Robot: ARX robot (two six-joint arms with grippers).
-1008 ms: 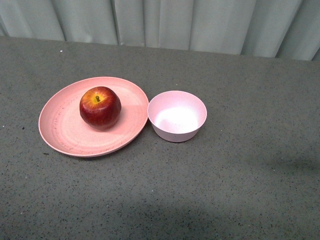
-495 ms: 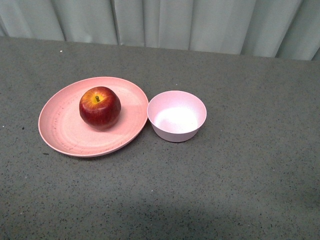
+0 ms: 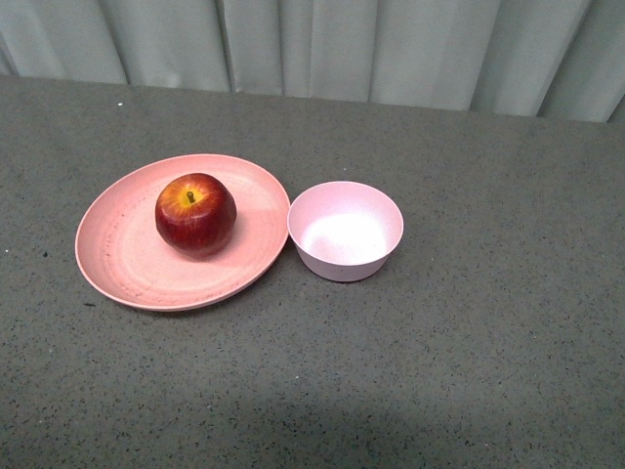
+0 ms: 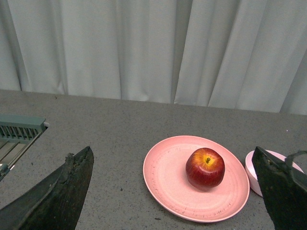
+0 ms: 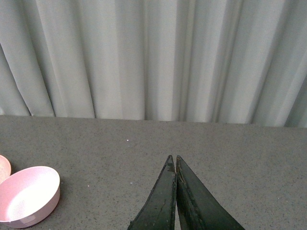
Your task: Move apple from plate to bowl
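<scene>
Only at the approach, with apple [image 3: 195,213] on plate [image 3: 117,264], bowl [image 3: 342,266] empty just beside plate, left gripper [image 4: 172,149] spread wide, right gripper [image 5: 172,158] pinched closed; next probably needs lowering left jaws around apple

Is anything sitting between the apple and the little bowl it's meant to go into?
Nothing visible does. The apple rests on the plate, and the empty bowl stands right beside the plate's rim, with no object between them. The open left gripper faces the apple with nothing in between either.
</scene>
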